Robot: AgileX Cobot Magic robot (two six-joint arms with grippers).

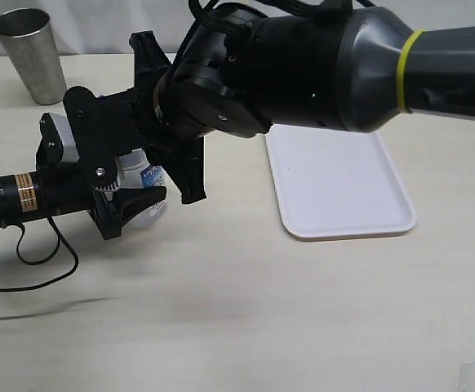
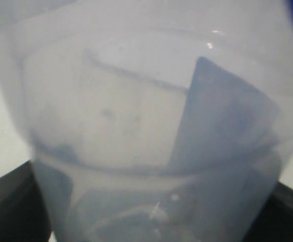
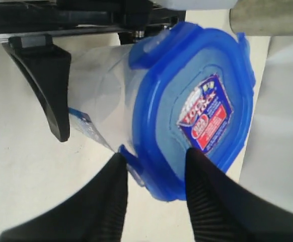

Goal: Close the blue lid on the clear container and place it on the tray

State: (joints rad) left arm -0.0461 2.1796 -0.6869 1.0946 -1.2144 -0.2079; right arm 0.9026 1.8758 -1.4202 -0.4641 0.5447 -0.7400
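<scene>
Presently on hand: the clear container, clamped between the jaws of the left gripper over the table, well apart from the tray; upright or tilted, cannot tell.
Item: the blue lid, seated on the container's mouth, sticker facing the right wrist camera; flaps appear unlatched, though this is unclear.
Item: the right gripper, jaws apart astride the lid's rim and one flap; whether they pinch it yet, cannot tell.
Hazards, as judged: a squeeze on only one flap could cock the lid and leave the far side proud; a sideways push might twist the smooth wall in the left jaws, or slip it out entirely; an unlatched lid could drop off during the carry to the tray; the right arm reaches across, so the two arms may foul each other.
</scene>
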